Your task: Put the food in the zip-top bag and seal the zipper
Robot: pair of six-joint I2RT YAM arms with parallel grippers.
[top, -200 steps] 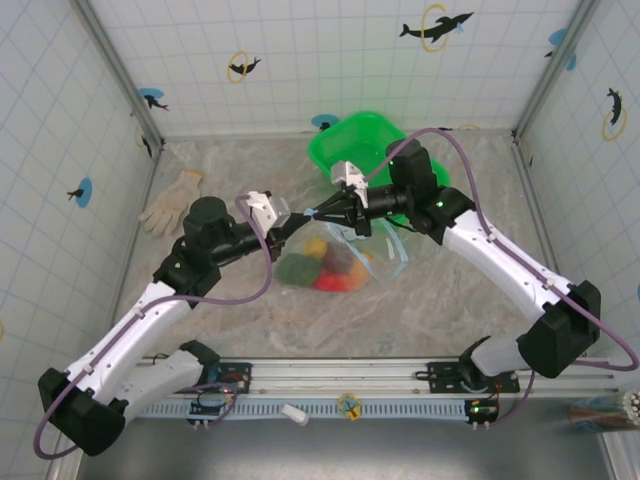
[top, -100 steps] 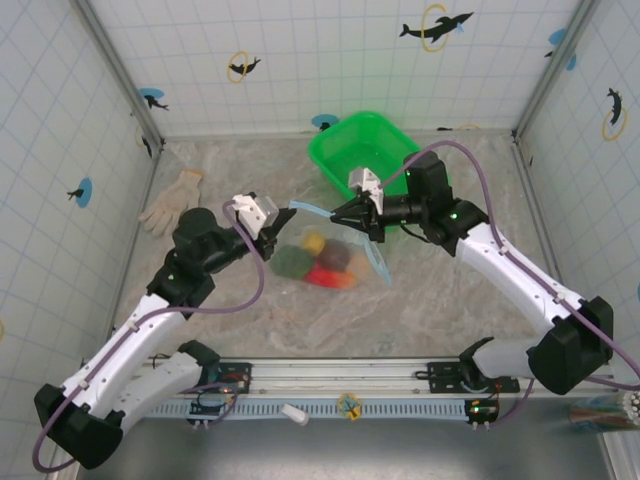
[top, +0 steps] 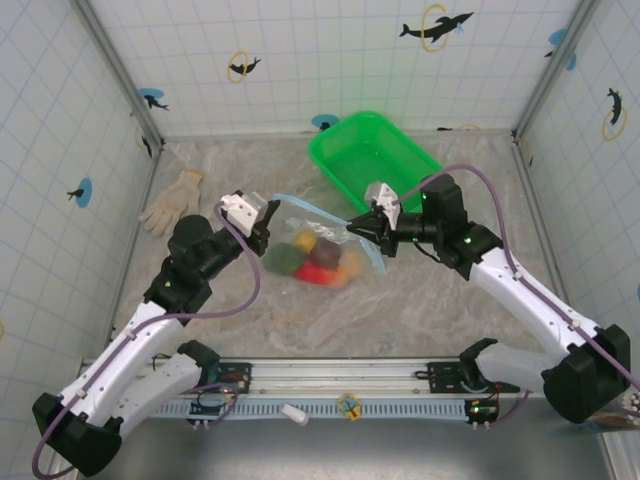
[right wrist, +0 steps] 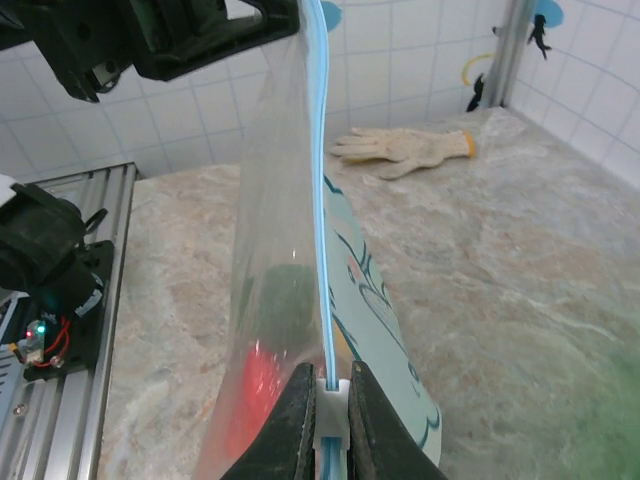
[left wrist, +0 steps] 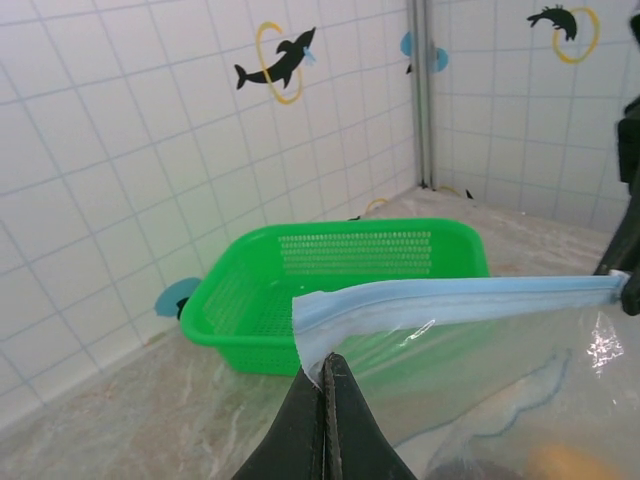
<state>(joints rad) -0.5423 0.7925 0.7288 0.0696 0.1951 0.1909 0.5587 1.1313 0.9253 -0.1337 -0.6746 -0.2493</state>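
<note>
The zip-top bag [top: 322, 250] hangs stretched between my two grippers, its bottom resting on the table. Toy food shows through it: yellow [top: 305, 240], green [top: 283, 260], red [top: 315, 272], dark maroon and orange pieces. My left gripper [top: 272, 212] is shut on the bag's left top corner [left wrist: 318, 345]. The right gripper [top: 352, 227] is shut on the white slider [right wrist: 330, 395] partway along the light-blue zipper [left wrist: 460, 300], which runs taut between them [right wrist: 322, 200].
A green mesh basket [top: 375, 150] stands behind the bag at the back. A white glove [top: 172, 203] lies at the back left. White tiled walls enclose the marbled table on three sides.
The right gripper has slid rightward along the zipper, away from the left gripper. The left gripper drew back to the left, and the bag's top edge is now stretched out.
</note>
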